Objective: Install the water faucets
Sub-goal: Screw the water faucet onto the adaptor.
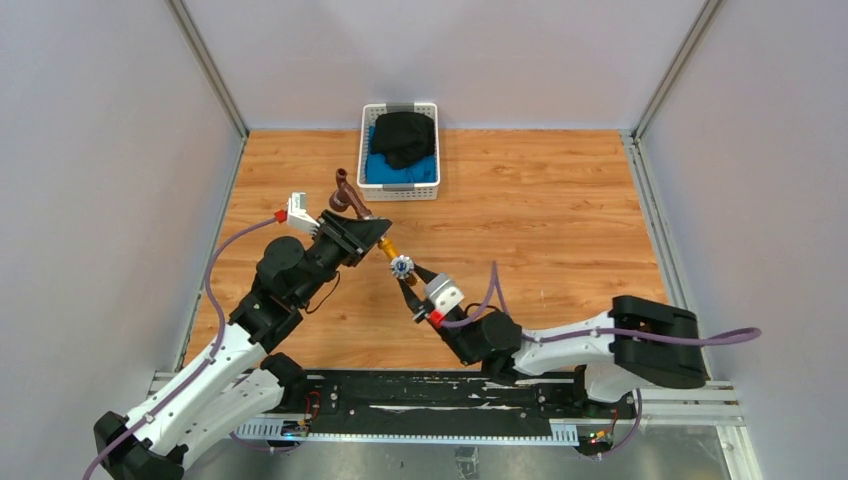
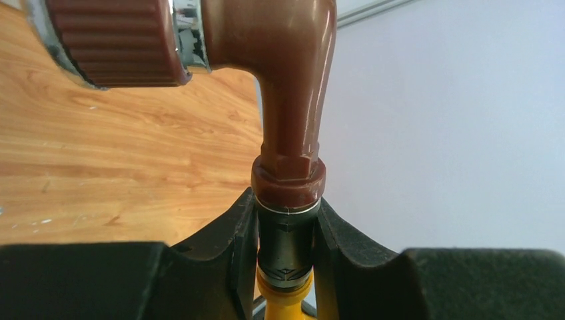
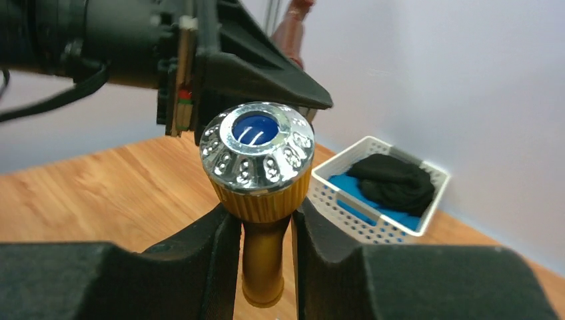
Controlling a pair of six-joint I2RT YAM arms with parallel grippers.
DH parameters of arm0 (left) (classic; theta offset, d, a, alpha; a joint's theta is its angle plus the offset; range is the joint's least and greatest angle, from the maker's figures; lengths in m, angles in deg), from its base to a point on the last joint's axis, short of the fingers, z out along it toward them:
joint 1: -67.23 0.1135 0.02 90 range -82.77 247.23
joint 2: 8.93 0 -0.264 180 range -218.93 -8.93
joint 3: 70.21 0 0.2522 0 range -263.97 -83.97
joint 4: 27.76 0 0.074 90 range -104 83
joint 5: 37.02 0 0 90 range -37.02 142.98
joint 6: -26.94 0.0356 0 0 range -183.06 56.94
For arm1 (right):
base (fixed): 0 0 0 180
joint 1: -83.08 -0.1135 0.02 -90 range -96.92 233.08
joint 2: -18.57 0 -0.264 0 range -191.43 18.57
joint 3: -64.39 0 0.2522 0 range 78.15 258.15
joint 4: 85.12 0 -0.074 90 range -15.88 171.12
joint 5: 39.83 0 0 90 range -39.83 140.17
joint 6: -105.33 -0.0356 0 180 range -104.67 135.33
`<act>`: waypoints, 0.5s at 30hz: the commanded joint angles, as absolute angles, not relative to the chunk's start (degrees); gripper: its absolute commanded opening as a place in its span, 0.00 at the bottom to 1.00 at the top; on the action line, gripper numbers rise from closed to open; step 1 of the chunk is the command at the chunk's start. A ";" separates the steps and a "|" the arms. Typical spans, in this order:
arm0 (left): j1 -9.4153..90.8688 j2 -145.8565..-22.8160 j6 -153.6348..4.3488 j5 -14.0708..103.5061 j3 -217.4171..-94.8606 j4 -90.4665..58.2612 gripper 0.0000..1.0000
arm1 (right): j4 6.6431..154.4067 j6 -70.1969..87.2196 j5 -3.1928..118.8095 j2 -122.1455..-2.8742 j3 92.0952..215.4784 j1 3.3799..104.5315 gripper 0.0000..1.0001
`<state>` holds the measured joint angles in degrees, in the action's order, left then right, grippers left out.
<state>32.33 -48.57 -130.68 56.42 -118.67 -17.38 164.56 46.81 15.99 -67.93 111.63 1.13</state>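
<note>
Here the reddish-brown faucet [image 2: 293,100] is held above the table [image 1: 550,200], left of centre. Its dark neck is pinched tight between the nearly closed fingers of the left gripper [image 2: 285,223], which reaches in from 8 o'clock. Just beside it, at its 4 o'clock, the brass-yellow faucet [image 3: 266,200], topped by a silvery blue-centred knob [image 3: 258,143], is clamped by the stem in the narrowly parted right gripper [image 3: 266,230]. A white basket [image 1: 399,194] holding cloth [image 1: 405,138] lies at 12 o'clock.

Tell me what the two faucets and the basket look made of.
Brown faucet: glossy reddish-brown, painted metal or plastic, cannot tell; smooth highlights.
Yellow faucet: brass-like metal, golden sheen, shiny chrome-look knob.
Basket: white plastic, perforated walls.
</note>
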 commanded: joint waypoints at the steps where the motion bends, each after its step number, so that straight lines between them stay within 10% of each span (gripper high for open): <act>1: 32.42 -47.66 -131.56 56.16 -116.86 -26.45 0.00 | 156.66 12.94 22.82 -58.28 108.89 8.53 0.00; 15: 32.42 -45.99 -133.40 56.65 -109.55 -42.99 0.00 | 150.18 -22.64 41.21 -52.19 105.97 20.94 0.00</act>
<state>32.33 -47.34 -133.63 56.73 -113.03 -31.10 148.28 -3.37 36.87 -53.96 108.26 15.42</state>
